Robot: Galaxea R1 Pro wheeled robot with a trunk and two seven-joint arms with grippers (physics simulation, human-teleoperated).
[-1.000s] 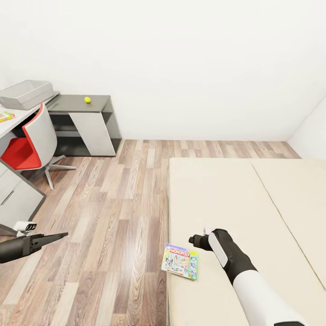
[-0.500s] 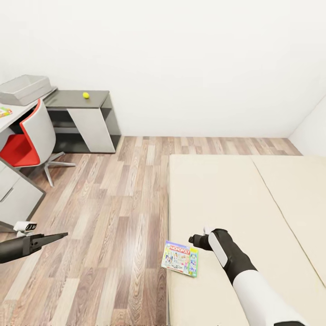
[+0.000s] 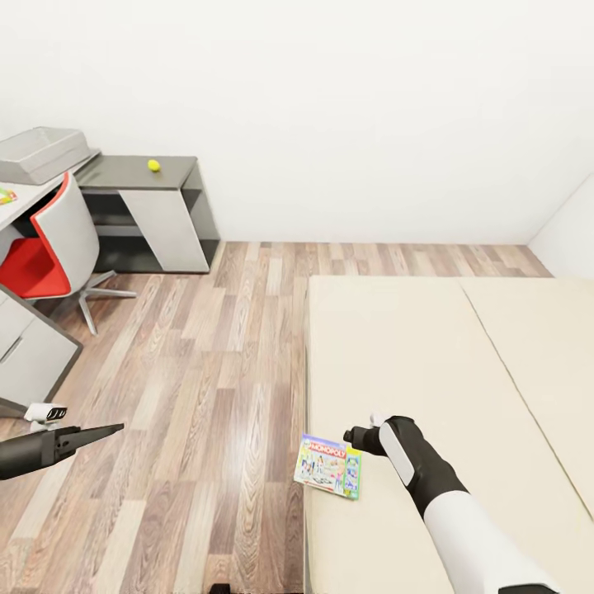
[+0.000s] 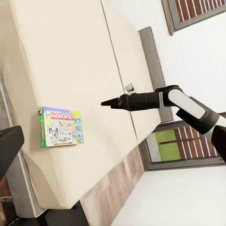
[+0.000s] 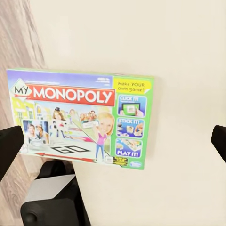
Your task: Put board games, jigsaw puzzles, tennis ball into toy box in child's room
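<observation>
Camera tipped slightly; Monopoly box (image 3: 328, 466) flat on bed (image 3: 429, 346) edge, just beside spread right hand (image 3: 356, 437), untouched.

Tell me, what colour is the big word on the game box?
White letters on a red banner, reading MONOPOLY, on the board game. The right wrist view shows it best.

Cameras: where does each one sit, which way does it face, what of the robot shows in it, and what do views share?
Head view: high on the robot, looking down over floor, bed and table; both arms show, left gripper, right gripper.
Left wrist view: looks across the bed edge at the Monopoly box; the right arm shows.
Right wrist view: looks down on the Monopoly box, dark fingertips at both edges.
Shared: all three show the Monopoly box at the bed edge.
</observation>
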